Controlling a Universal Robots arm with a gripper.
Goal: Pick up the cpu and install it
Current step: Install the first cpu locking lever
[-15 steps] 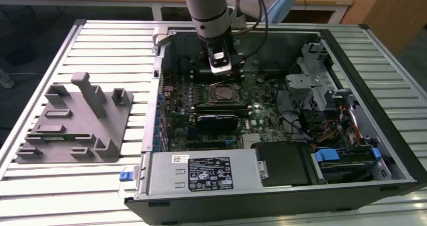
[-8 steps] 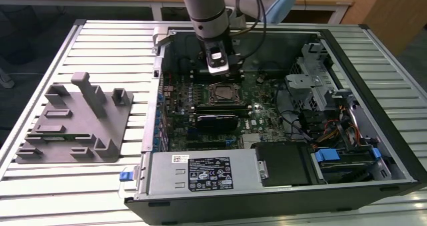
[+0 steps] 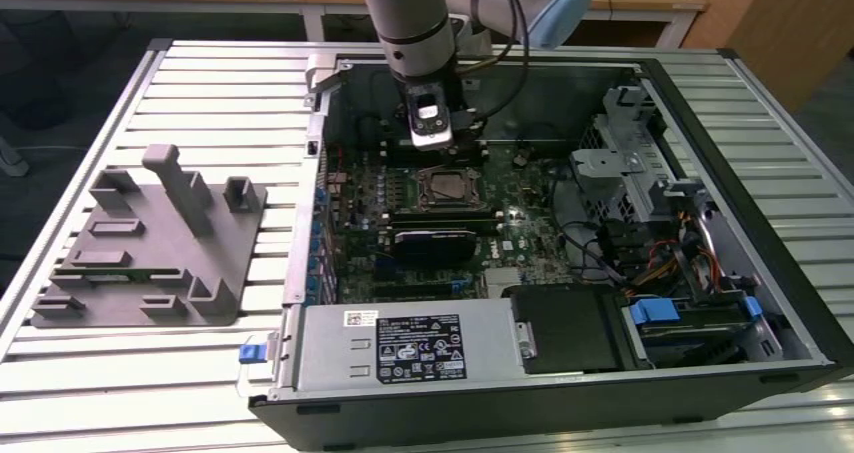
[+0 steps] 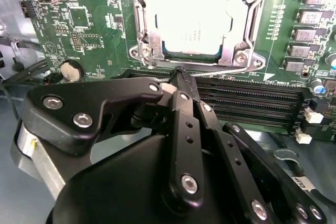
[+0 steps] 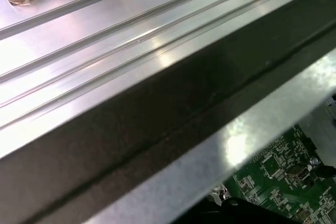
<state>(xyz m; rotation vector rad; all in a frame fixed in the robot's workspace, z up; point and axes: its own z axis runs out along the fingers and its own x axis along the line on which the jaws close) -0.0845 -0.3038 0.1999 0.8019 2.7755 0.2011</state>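
Exterior view: My arm reaches down into the open computer case point(image 3: 787, 323), which lies on a slatted metal bench point(image 3: 200, 83). My claw point(image 3: 430, 145) hangs over the motherboard point(image 3: 521, 238), near the case's far wall.
Exterior view, cpu: It point(image 3: 443, 185) sits in the socket frame point(image 3: 467, 199) at the middle of the board, just on the near side of my claw and below it.
Exterior view, bench: A grey fixture block point(image 3: 154, 248) stands by the bench's edge on the exterior view's left.
Second wrist view, claw: My claw point(image 4: 181, 74) has its black fingers point(image 4: 185, 103) drawn together to a point, with nothing between them.
Second wrist view, cpu: The shiny cpu point(image 4: 191, 22) lies flat inside its metal frame point(image 4: 239, 59), just beyond my fingertips and apart from them. Dark memory slots point(image 4: 252, 100) run beside the claw.
First wrist view: The case's metal rim point(image 5: 173, 124) crosses over the bench slats point(image 5: 105, 35), with a corner of green board point(image 5: 286, 182).
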